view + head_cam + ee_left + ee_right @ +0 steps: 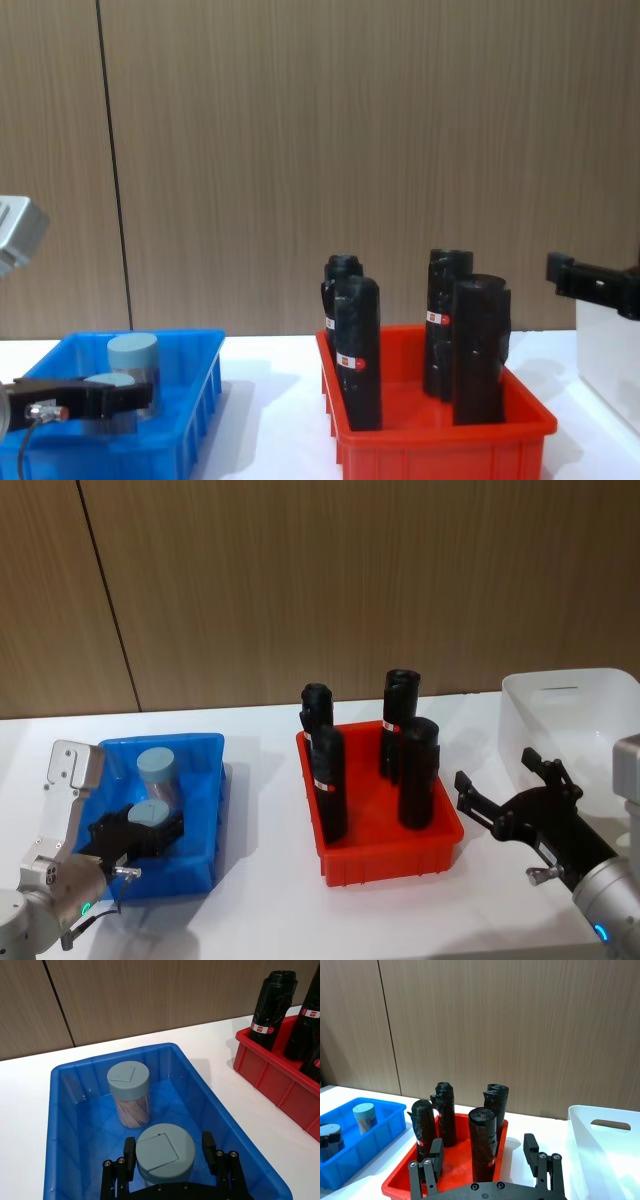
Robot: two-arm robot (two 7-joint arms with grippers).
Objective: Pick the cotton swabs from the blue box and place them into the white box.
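Two swab tubs (129, 1091) stand in the blue box (65, 1125), 8 o'clock on the surface (260, 900). Left end effector (168, 1150) straddles the nearer tub (165, 1152), fingers wide, so the grasp looks pending. Next: close, lift, carry to the white box (575, 695) at 3 o'clock, where the right end effector (497, 770) hovers, spread wide.

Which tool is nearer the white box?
Right. The right tool hovers just beside the white box; the left tool is far across, in the blue box, straddling a cotton swab tub.
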